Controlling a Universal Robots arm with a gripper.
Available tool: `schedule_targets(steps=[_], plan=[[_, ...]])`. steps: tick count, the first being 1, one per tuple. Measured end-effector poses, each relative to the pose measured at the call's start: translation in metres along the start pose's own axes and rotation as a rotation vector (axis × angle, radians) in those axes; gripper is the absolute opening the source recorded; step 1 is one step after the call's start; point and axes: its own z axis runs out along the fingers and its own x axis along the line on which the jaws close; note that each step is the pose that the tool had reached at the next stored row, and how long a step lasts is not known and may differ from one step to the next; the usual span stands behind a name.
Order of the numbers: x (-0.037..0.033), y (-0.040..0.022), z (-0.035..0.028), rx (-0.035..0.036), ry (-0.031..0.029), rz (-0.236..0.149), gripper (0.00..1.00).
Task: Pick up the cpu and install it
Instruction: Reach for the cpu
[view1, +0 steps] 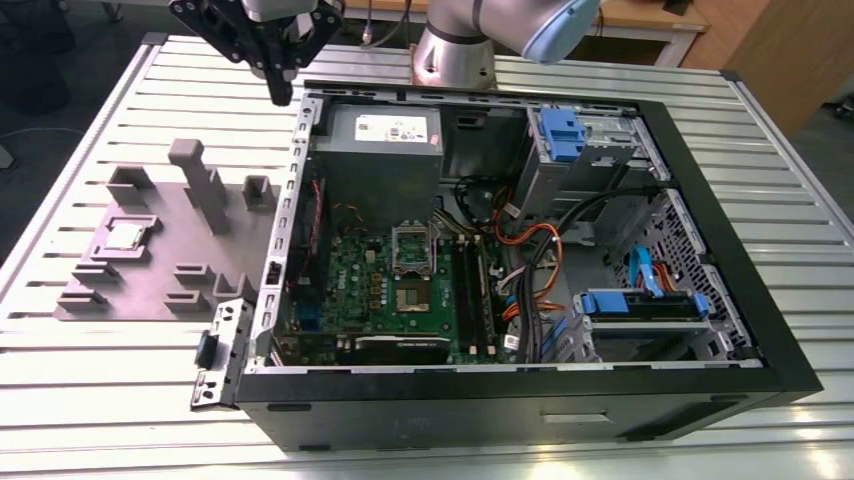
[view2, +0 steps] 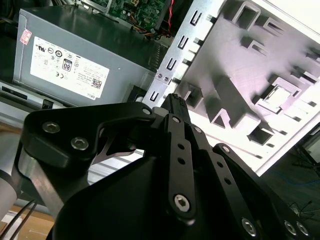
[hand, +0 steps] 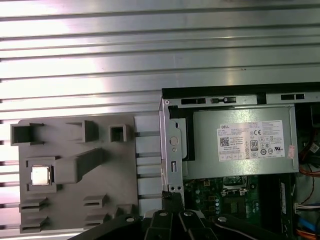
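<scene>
A ribbed metal desk carries an open computer case toward the exterior view's right. A grey-purple fixture plate lies just beside it on the exterior view's left.

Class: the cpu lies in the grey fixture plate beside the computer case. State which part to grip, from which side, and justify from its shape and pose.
Grip the cpu by two opposite thin edges, coming straight down from above. It lies flat, lid up, in a shallow square seat of the fixture plate, so probably only its top and rim are reachable.
</scene>
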Motion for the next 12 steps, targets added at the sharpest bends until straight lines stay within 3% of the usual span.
schedule_targets(steps=[12], plan=[[0.0065, -0.0005, -0.0002, 0.0000, 0.0001, 0.000, 0.11]])
